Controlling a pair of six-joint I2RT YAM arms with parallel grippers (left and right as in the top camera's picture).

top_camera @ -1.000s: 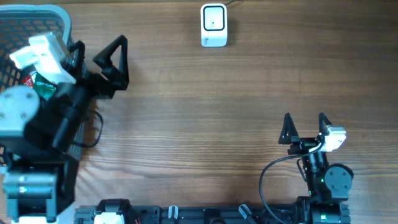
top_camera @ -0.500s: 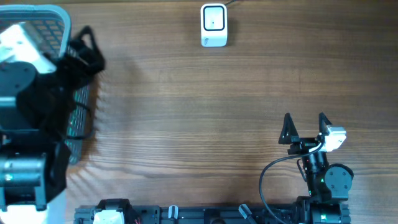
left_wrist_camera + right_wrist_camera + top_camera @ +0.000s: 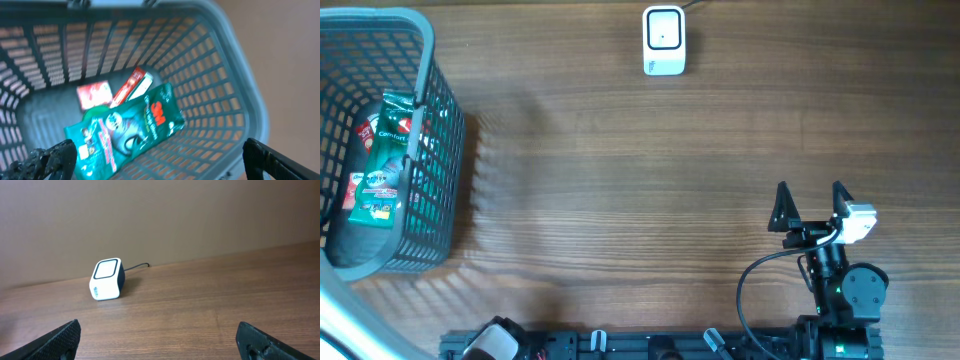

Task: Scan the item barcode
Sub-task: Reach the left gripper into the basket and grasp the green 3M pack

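L wrist view shows red box (image 3: 94, 94) and red/white tube (image 3: 131, 86) beside green pkt (image 3: 131, 131) on basket (image 3: 428, 60) floor; overhead, frame upper left, they show too. Scanner (image 3: 663, 40) top ctr of tabletop (image 3: 640, 180), well apart. L end effector (image 3: 156, 158) wide, empty, facing into basket. R end effector (image 3: 810, 192) wide, empty, lower right.

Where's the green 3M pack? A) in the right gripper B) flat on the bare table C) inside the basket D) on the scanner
C: the left wrist view shows the green pack lying inside the basket, within its mesh walls.
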